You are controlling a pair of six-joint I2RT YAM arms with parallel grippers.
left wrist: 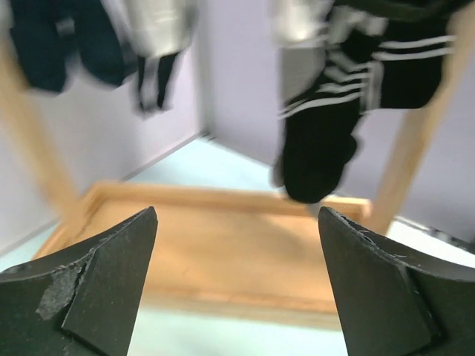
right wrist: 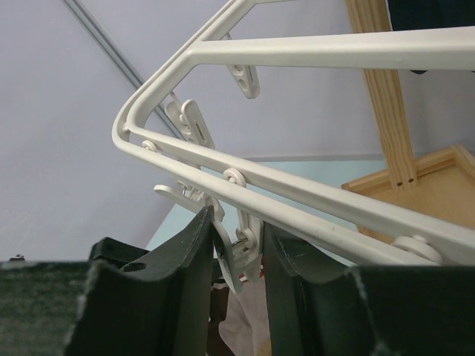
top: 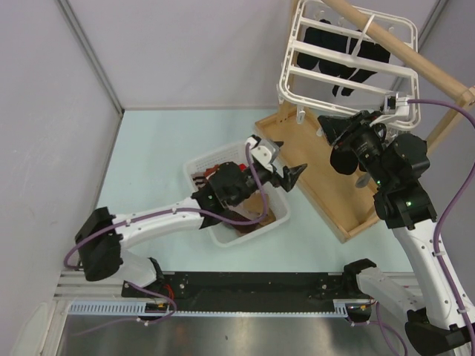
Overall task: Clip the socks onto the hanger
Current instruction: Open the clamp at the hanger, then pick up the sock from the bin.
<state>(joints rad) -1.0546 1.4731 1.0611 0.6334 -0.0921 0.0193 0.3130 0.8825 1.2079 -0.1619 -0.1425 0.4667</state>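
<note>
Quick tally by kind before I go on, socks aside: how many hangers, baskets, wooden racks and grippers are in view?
hanger: 1
basket: 1
wooden rack: 1
grippers: 2, the left gripper open, the right gripper pinching a hanger clip
Total: 5

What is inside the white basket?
Brown and dark fabric, probably socks, shows at the near end of the basket. The left arm covers part of the rest.

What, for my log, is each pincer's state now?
Left pincer: open, empty.
Right pincer: closed on a hanger clip.
</note>
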